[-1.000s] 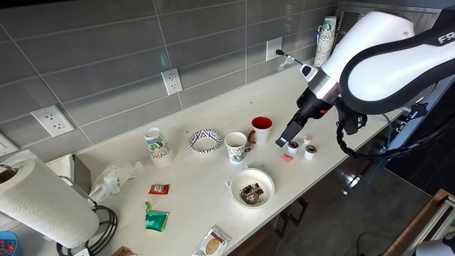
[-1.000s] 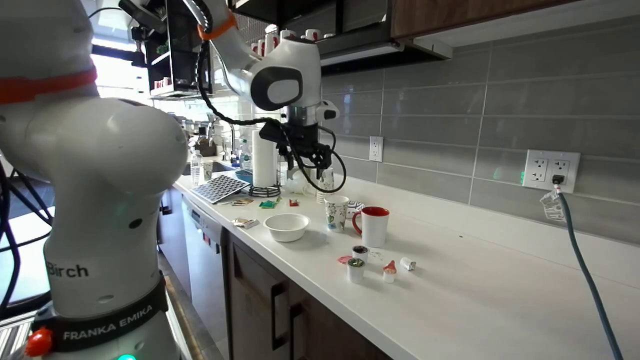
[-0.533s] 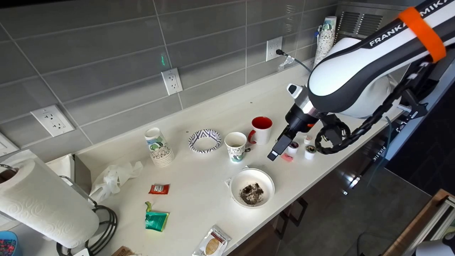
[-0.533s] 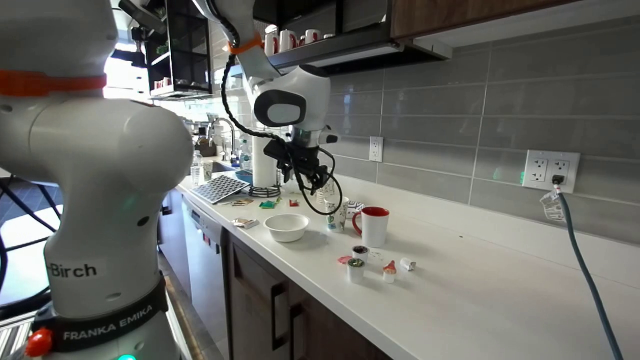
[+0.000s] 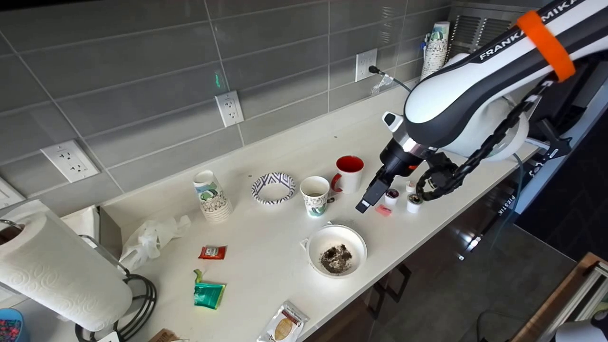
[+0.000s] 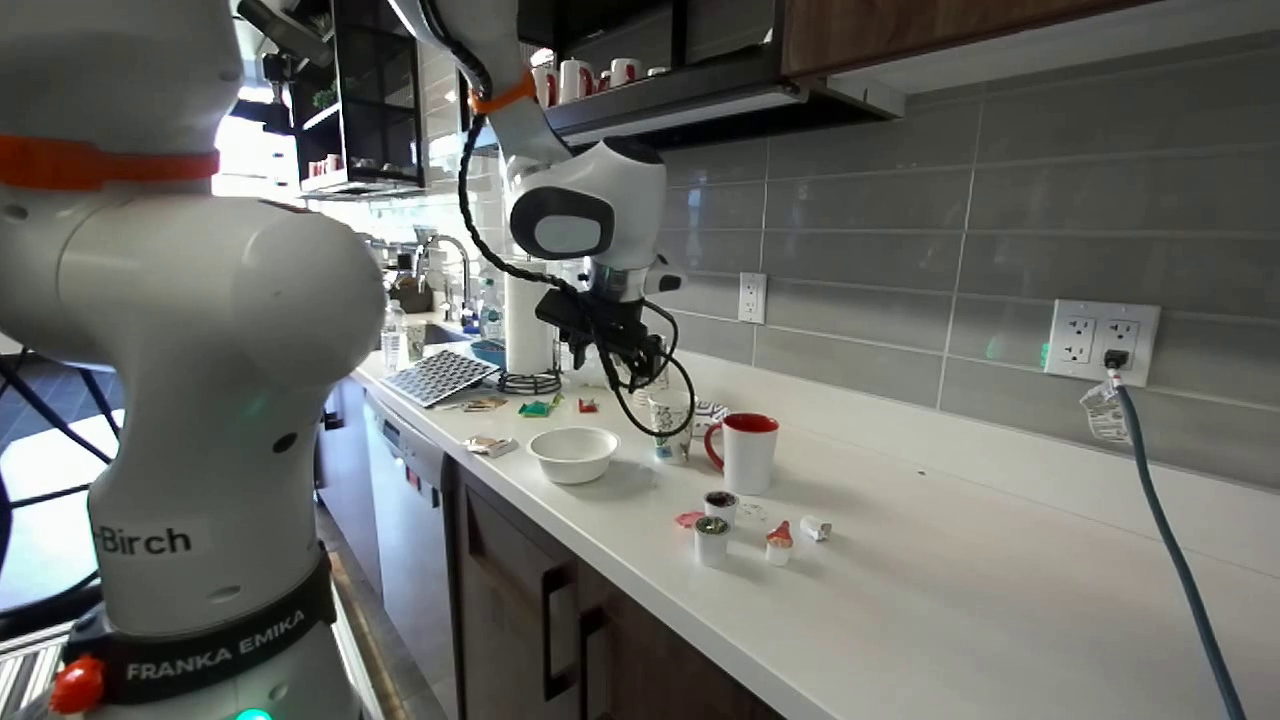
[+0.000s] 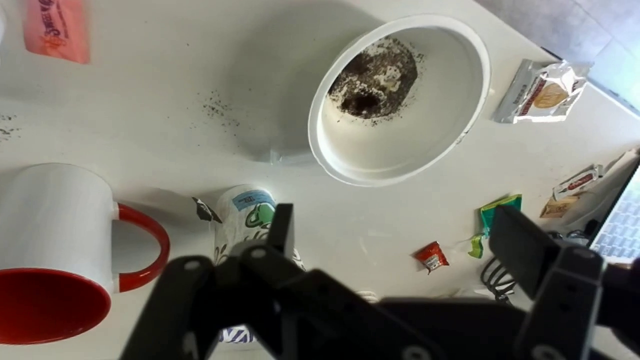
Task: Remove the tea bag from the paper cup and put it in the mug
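Note:
The paper cup, white with green print, stands upright beside the mug; the wrist view shows its side. A small dark tag sticks out beside the cup and also shows in an exterior view. The tea bag itself is hidden. The mug, white outside with red inside and a red handle, stands upright; it also shows in an exterior view. My gripper is open and empty, its fingers wide apart. It hangs above the counter near the cup and mug.
A white bowl with dark grounds stands near the counter's front edge. Several small cups and a pink packet lie beyond the gripper. A patterned paper plate and a cup stack stand near the wall.
My gripper has come lower, shifting toward the bowl side and slightly away from the mug; motion in the last half second is small. The cup, mug and other objects have not moved.

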Tool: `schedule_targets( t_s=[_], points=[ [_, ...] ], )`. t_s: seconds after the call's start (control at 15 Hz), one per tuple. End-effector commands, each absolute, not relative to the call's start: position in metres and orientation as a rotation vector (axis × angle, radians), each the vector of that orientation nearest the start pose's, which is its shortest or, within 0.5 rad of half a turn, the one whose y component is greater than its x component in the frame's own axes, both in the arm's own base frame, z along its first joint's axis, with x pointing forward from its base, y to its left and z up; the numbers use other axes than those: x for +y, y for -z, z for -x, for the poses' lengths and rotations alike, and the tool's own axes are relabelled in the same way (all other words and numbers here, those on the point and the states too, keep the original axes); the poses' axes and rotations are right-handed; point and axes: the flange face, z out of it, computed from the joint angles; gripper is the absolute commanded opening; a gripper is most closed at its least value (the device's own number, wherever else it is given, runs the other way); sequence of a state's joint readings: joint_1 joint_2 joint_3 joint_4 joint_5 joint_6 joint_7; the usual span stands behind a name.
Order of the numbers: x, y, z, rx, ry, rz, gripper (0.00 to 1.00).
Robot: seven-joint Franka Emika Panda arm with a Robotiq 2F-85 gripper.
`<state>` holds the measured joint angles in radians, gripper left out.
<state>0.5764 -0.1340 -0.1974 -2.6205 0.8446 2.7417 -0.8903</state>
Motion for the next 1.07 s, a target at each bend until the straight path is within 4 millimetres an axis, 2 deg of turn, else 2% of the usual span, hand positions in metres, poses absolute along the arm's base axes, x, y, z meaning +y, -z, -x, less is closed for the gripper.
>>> schedule_targets(
  t_s=[0.0, 0.13, 0.2, 0.73, 0.8, 1.0],
  points=[
    [0.1367, -0.2876, -0.4300, -0.782, 0.505, 2.613, 1.00],
    [0.1351, -0.2804, -0.4351, -0.799, 0.512, 2.567, 1.00],
    [0.1324, -0.2900, -0.4258, -0.776, 0.500, 2.594, 1.00],
    [0.1314, -0.2895, -0.4276, -0.782, 0.507, 2.592, 1.00],
    [0.1324, -0.2847, -0.4297, -0.785, 0.535, 2.647, 1.00],
    [0.1366, -0.2869, -0.4355, -0.851, 0.672, 2.711, 1.00]
  ],
)
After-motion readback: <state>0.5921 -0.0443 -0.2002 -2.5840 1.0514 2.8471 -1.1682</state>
